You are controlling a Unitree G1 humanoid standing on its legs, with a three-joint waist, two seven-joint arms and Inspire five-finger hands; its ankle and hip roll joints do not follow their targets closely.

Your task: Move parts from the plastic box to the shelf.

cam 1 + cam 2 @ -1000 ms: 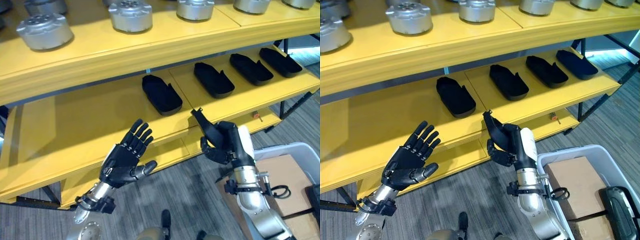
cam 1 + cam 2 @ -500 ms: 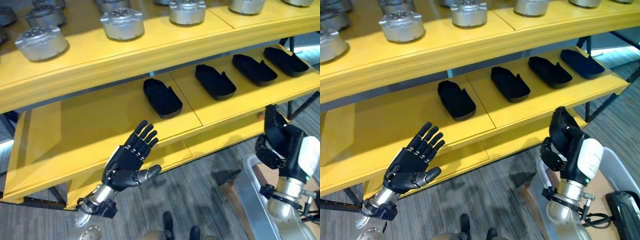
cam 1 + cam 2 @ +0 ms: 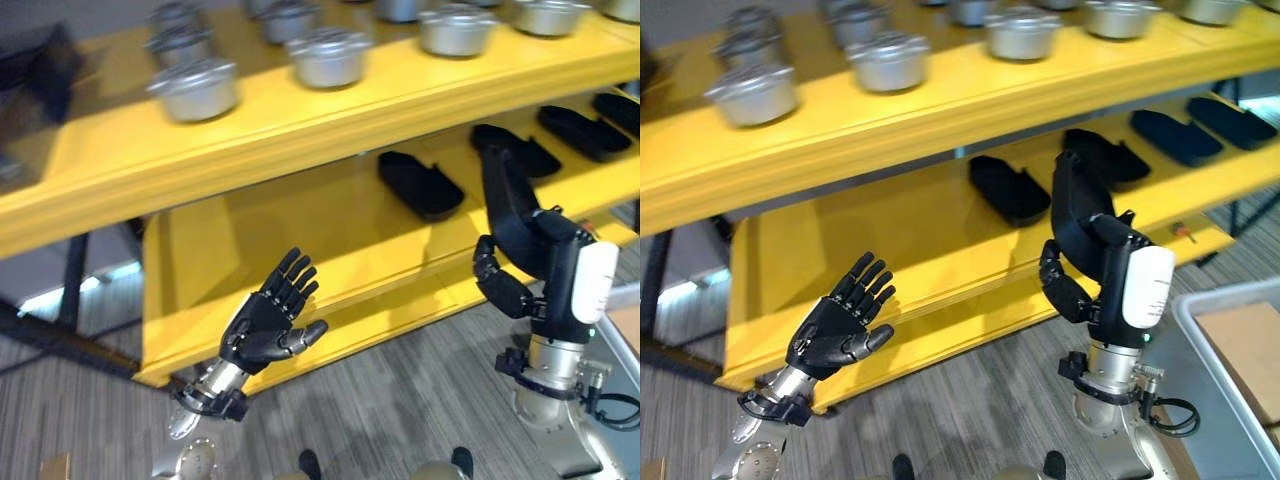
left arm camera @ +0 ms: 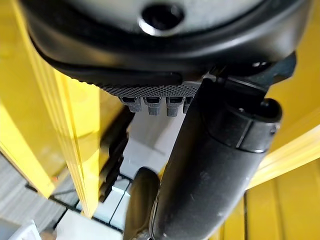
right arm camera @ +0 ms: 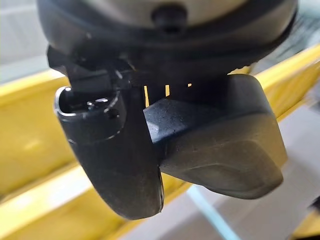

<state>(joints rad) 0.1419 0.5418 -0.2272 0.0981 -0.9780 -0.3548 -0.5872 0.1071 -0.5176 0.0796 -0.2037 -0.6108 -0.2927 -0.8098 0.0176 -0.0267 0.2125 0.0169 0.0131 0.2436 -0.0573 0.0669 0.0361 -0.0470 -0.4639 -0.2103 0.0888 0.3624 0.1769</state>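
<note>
My right hand [image 3: 522, 272] is shut on a black, shoe-shaped part [image 3: 504, 198] and holds it upright in front of the yellow middle shelf [image 3: 290, 225]. In the right wrist view the part [image 5: 220, 145] sits clamped against the thumb [image 5: 112, 150]. Four more black parts [image 3: 419, 185] lie in a row on that shelf, to the right. My left hand [image 3: 266, 324] hovers open, palm up, before the shelf's bare left half; its thumb [image 4: 215, 165] shows relaxed in the left wrist view. The grey plastic box [image 3: 1188, 312] stands at the lower right.
Several silver metal housings [image 3: 196, 90] stand on the yellow top shelf [image 3: 250, 140]. A cardboard sheet [image 3: 1245, 345] lies in the plastic box. A lower yellow board [image 3: 390, 315] juts out toward me below the middle shelf. Grey carpet [image 3: 360, 410] lies under the shelf unit.
The camera has swung left, so the shelf sits further right in view. My right hand has lifted the black part higher, up before the middle shelf. The left hand stays open.
</note>
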